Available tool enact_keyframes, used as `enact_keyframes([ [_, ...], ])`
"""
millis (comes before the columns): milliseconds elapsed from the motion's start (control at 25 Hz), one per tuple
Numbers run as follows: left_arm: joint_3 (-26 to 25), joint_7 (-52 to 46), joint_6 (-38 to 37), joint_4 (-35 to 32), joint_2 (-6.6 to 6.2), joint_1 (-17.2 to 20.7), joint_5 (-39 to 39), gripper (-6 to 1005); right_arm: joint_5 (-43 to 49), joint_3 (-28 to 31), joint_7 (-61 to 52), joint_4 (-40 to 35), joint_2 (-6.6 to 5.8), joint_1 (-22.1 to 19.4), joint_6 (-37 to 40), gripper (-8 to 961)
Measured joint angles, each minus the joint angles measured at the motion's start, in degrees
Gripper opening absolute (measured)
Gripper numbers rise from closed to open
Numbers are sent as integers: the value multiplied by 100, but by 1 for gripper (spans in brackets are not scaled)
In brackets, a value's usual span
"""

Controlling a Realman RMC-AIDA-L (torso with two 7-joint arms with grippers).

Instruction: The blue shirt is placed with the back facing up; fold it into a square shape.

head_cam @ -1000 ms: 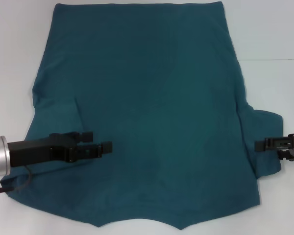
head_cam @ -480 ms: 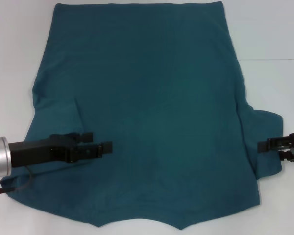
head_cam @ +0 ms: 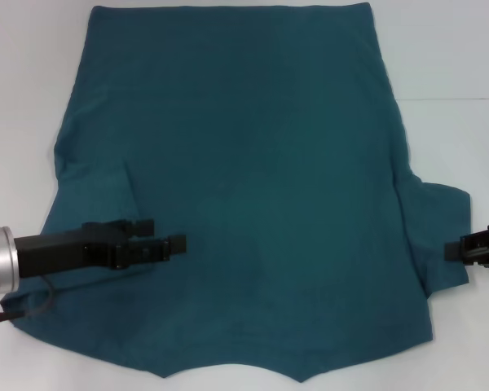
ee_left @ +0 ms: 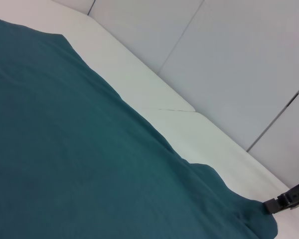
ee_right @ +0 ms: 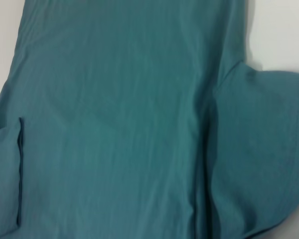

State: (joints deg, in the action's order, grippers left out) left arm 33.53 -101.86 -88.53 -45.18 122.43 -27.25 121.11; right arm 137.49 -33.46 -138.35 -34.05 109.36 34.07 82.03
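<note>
The blue shirt (head_cam: 253,163) lies spread flat on the white table (head_cam: 24,81), plain side up, no lettering showing. Its sleeve on my left is folded inward, leaving a fold edge (head_cam: 129,183). Its sleeve on my right (head_cam: 440,220) sticks out flat. My left gripper (head_cam: 169,235) hovers low over the shirt's near left part, fingers apart, holding nothing. My right gripper (head_cam: 458,248) is at the outer edge of the right sleeve, near the picture's edge. It also shows far off in the left wrist view (ee_left: 285,201). The right wrist view shows the shirt (ee_right: 114,124) and the right sleeve (ee_right: 269,149).
The white table (ee_left: 189,129) has bare strips left and right of the shirt, with a seam line at the right (head_cam: 456,99). A grey panelled wall (ee_left: 229,50) stands behind the table. A thin cable (head_cam: 28,303) hangs under my left arm.
My right gripper has drawn back to the right, off the sleeve toward its outer edge. The left gripper and the shirt have not moved.
</note>
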Motion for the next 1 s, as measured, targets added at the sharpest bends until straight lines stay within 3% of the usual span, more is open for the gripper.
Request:
enact_keyframes([
  [360,-2,0,4,0,0,7,0,927,15,-12,-51,4,-18,-60,-34,148],
  [560,-6,0,4,1,0,29,0,925,16,0,-21,-53,-68,-129,-50,7],
  [1000,-4,0,3,1,0,51,0,922,15,33,-56,-329,-271,-335,-86,6],
])
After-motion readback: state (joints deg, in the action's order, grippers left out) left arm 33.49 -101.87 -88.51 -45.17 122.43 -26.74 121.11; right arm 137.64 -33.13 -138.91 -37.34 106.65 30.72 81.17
